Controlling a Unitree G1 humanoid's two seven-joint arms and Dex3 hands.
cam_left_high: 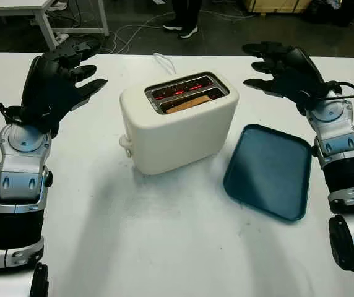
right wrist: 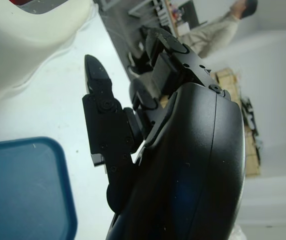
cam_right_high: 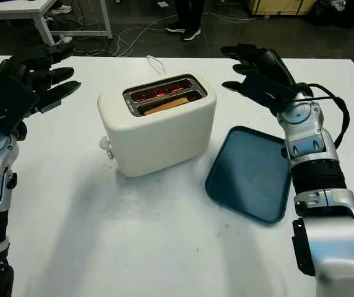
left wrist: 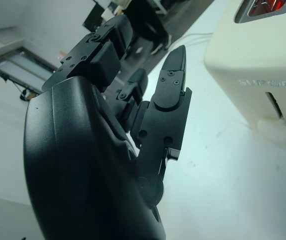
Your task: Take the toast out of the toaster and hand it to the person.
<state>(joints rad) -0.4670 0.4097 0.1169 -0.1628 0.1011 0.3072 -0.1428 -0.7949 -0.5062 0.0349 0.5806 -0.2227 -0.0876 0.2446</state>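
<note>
Toaster [cam_left_high: 178, 120]: cream, two slots on top, standing mid-table, lever knob on the end facing the left arm, white cord running off behind it.
Far slot: glowing red inside.
Toast [cam_left_high: 186, 104]: down in the near slot, brown top edge just visible below the rim, untouched.
Left hand [cam_left_high: 59, 77]: raised above the table on the toaster's left, well apart from it, open, holding nothing, fingers pointing to the right; in the left wrist view a fingertip [left wrist: 175, 60] reaching toward the toaster's cream side wall without contact.
Right hand [cam_left_high: 282, 68]: raised on the toaster's right, beyond the tray's far edge, open, holding nothing, fingers aimed toward the toaster but short of it.
Tray [cam_left_high: 270, 170]: dark teal, rounded corners, flat on the table just beside the toaster on the right, nothing on it, to the left of the right wrist.
Table [cam_left_high: 164, 235]: white, bare in front of the toaster.
Person [cam_left_high: 182, 15]: standing beyond the far edge of the table, legs and dark shoes in view on the dark floor.
Background: another white table [cam_left_high: 41, 12] at far left, cables on the floor.
</note>
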